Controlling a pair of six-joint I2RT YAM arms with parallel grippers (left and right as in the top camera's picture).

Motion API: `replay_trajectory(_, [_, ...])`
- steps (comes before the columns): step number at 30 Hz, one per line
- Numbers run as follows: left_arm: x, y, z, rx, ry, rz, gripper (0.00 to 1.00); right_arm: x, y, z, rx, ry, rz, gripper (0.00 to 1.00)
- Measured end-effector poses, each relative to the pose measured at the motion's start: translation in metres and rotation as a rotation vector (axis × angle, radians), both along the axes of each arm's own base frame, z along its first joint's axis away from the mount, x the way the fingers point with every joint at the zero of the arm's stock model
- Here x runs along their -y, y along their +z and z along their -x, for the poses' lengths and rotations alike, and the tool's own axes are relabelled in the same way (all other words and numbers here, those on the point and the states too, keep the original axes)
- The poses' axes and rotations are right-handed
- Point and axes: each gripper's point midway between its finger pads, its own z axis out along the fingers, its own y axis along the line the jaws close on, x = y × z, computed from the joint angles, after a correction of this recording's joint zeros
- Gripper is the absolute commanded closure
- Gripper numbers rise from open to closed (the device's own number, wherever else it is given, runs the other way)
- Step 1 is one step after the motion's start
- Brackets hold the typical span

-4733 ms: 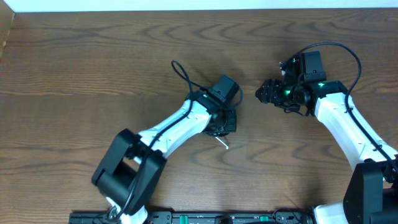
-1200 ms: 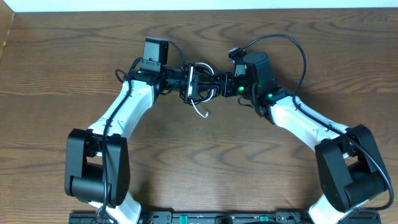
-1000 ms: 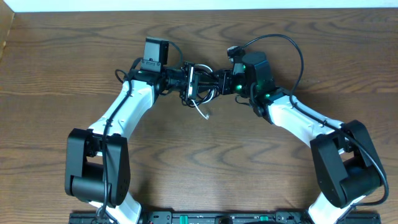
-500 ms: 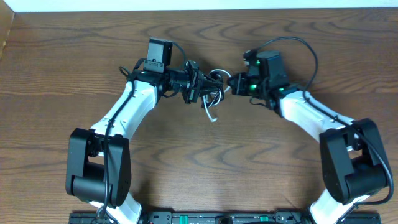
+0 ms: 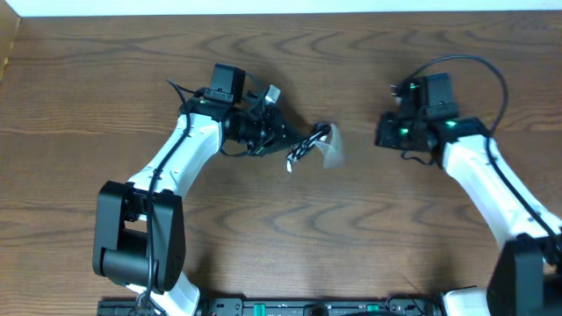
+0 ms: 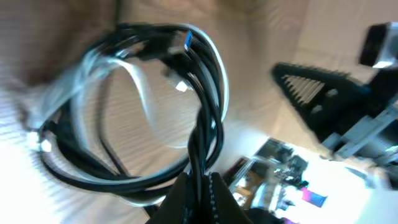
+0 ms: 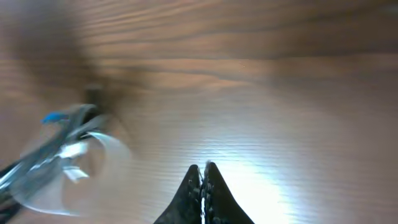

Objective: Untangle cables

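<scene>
We see the cables (image 6: 200, 140) gathered in one loose coil, the black cord (image 6: 210, 87) and the white cord (image 6: 142, 93) looped through each other, with a small blue tip (image 6: 186, 38) at the coil's far edge. Overhead, the bundle shows as a blur near the middle of the table (image 5: 263, 254), just off the end of the left gripper (image 6: 199, 183). We cannot tell whether it touches the wood. That gripper's fingers are pinched tight on the strands where they gather at the near end of the coil, so the loop fans out ahead of the fingertips. The right gripper (image 7: 203, 180) is closed with nothing between its fingers and sits well apart from the coil. The bundle lies between the two grippers, much nearer the left one. In the right wrist view it is only a pale smear at the lower left.
</scene>
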Motion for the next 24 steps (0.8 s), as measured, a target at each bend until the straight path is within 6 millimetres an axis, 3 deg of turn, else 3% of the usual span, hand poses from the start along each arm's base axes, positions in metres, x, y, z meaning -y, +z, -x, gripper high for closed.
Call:
replay_trajectory(6, [-0.007, -0.010, 0.009, 0.094, -0.098, -0.062, 0.92, 0.057, -0.007, 0.020, -0.076, -0.130, 0.218, 0.98])
replay_trajectory(9, [-0.009, -0.012, 0.010, 0.130, -0.127, -0.074, 0.93, 0.064, -0.009, 0.023, -0.088, -0.138, 0.254, 0.71])
replay_trajectory(13, [-0.006, -0.012, 0.012, 0.181, -0.174, -0.071, 0.92, 0.039, -0.001, 0.011, -0.026, -0.048, 0.138, 0.46])
replay_trajectory(17, [0.003, -0.006, 0.023, 0.244, -0.266, -0.022, 0.93, -0.004, 0.017, -0.001, 0.055, 0.065, -0.054, 0.43])
replay_trajectory(20, [0.009, -0.008, 0.034, 0.288, -0.342, -0.019, 0.93, -0.025, 0.026, -0.001, 0.065, 0.102, -0.146, 0.41])
replay_trajectory(24, [0.012, -0.026, 0.041, 0.350, -0.432, -0.151, 0.92, -0.052, 0.020, 0.008, 0.004, 0.125, -0.226, 0.39])
